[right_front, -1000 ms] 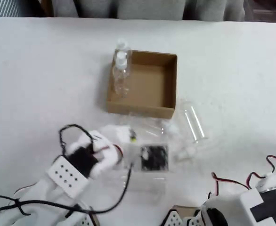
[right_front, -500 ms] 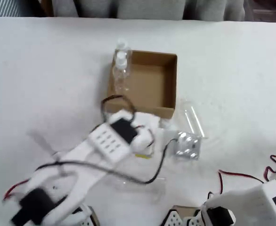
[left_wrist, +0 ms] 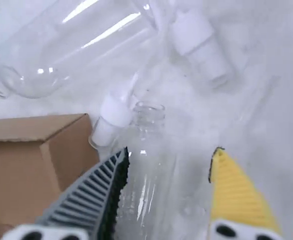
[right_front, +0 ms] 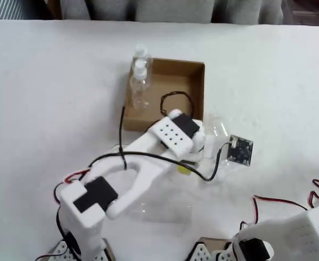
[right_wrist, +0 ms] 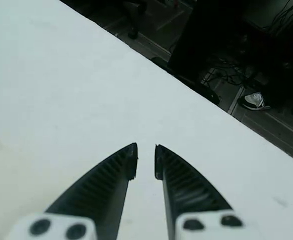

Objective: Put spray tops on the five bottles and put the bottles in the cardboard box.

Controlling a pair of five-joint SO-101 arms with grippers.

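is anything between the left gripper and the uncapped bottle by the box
Nothing visible: the uncapped bottle lies between the open fingers of the left gripper. A loose spray top lies beside its neck, not between them.

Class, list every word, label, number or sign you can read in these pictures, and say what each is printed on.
None: no text can be read anywhere.
The cardboard box, the standing bottle, the lying bottle and the spray top show no print.
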